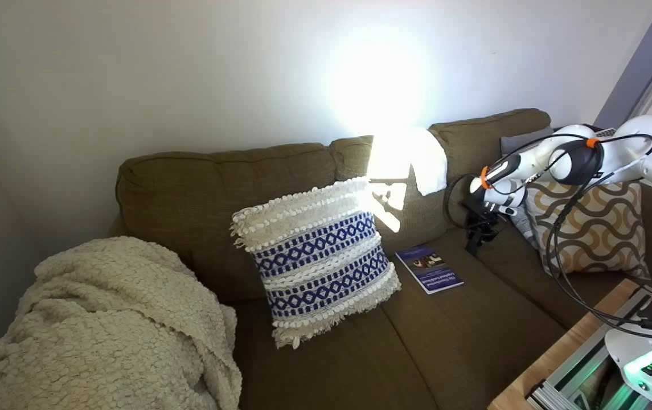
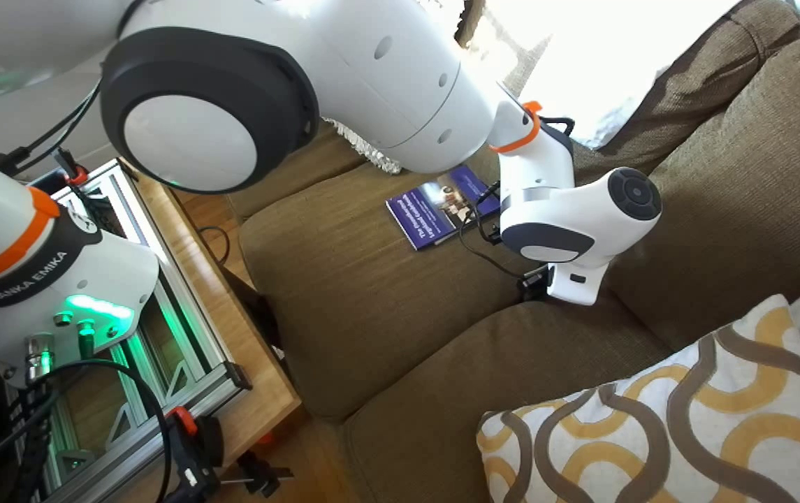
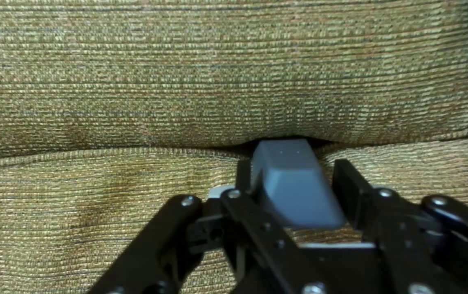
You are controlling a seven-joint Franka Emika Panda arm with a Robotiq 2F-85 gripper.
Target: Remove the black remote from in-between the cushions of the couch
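Black remote (image 3: 296,188) juts from between cushions (image 3: 217,73), wrist view. End effector (image 3: 292,173) closed, gripping remote at nine and three o'clock. We should now draw slowly along remote's length, lest cushions snag it.
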